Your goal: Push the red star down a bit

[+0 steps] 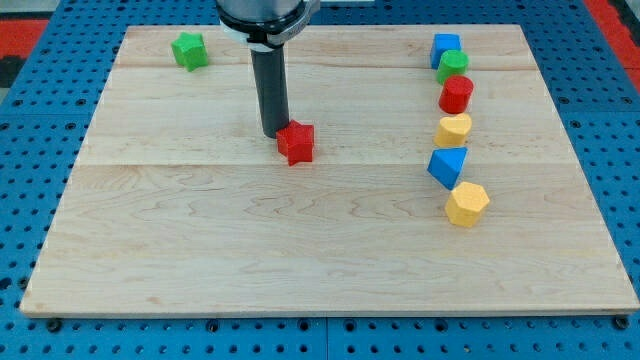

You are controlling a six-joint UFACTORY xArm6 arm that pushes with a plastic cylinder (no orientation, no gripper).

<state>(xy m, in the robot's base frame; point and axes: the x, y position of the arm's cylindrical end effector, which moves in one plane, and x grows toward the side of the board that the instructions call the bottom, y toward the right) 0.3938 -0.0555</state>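
- A green star (189, 50) sits near the wooden board (200, 250)'s top-left corner, well apart from everything else, so it plays no part in this push.
- My tip (272, 134) stands just at the upper-left edge of the red star (296, 142), touching it or nearly so. Being above the star makes sense: a stroke toward the view's bottom would carry the star down.
- There are no jaws to be spread or pressed together; the arm ends in a plain rod that holds nothing and only pushes.
- The red star lies a little left of the board's centre, in its upper half, with bare wood below it.
- Because the tip sits slightly left of the star's middle, I judge a straight downward push may turn the star or nudge it rightward.
- Along the view's right runs a column: blue block (445, 47), green block (453, 65), red cylinder (456, 94), yellow block (453, 130), blue block (447, 166), yellow block (467, 204), all well clear.
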